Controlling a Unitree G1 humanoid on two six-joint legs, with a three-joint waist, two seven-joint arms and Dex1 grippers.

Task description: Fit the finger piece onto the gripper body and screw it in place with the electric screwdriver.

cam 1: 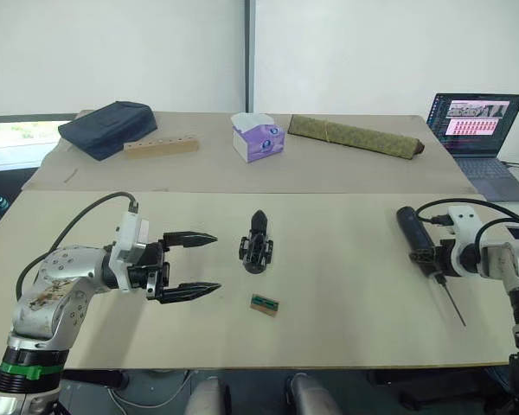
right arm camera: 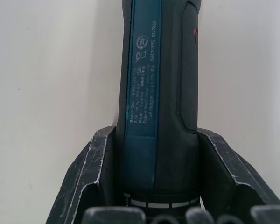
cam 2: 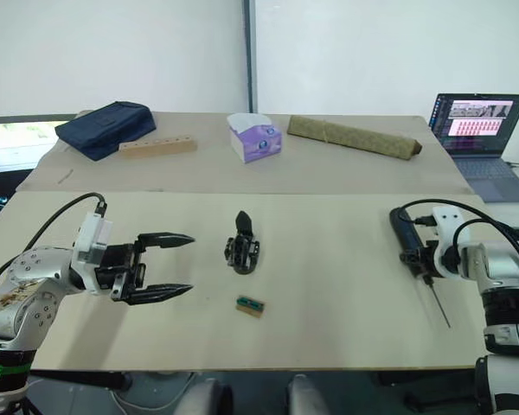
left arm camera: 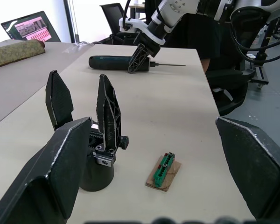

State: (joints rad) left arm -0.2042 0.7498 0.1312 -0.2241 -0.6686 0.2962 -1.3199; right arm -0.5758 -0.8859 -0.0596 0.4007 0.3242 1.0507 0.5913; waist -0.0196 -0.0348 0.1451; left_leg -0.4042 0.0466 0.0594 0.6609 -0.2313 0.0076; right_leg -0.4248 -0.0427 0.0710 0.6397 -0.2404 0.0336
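Observation:
The gripper body (cam 1: 257, 245) stands upright on the table's middle, a black round base with two pointed prongs (left arm camera: 106, 112). I cannot tell whether one prong is the finger piece. My left gripper (cam 1: 216, 261) hovers open just left of it, fingers pointing at it, nothing between them. The electric screwdriver (cam 1: 413, 232) lies flat at the table's right, its thin metal bit (cam 1: 454, 307) pointing toward the near edge. My right gripper (right arm camera: 154, 135) is shut on its black-and-teal barrel near the bit end, a finger (right arm camera: 95, 158) pressed on each side.
A small green-and-brown block (cam 1: 265, 303) lies just in front of the gripper body. Along the back stand a dark blue bag (cam 1: 108, 127), a wooden strip (cam 1: 160, 146), a tissue box (cam 1: 258, 137), an olive fabric roll (cam 1: 355, 136) and an open laptop (cam 1: 476, 121).

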